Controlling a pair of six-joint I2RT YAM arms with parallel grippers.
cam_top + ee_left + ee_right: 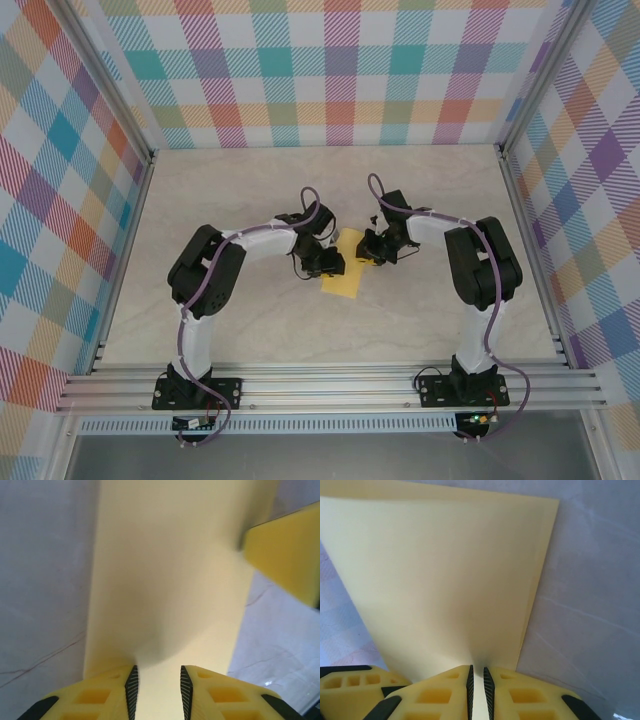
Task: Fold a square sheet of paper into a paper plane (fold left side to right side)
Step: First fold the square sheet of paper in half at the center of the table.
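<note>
The square sheet of paper (342,276) lies mid-table between the two arms as a narrow yellow folded strip; no paper plane shape is in view. My left gripper (333,263) is at its left edge. In the left wrist view its jaws (157,687) stand apart over the paper (165,570), which bulges up at the left pad. My right gripper (370,250) is at the strip's upper right. In the right wrist view its jaws (477,687) are nearly closed, pinching the paper's (445,570) near edge. The right gripper's finger (287,550) shows in the left wrist view.
The pale marble-patterned tabletop (250,200) is bounded by aluminium rails (330,385) at the near edge and checked walls on three sides. The left gripper's finger (350,682) shows at the lower left of the right wrist view.
</note>
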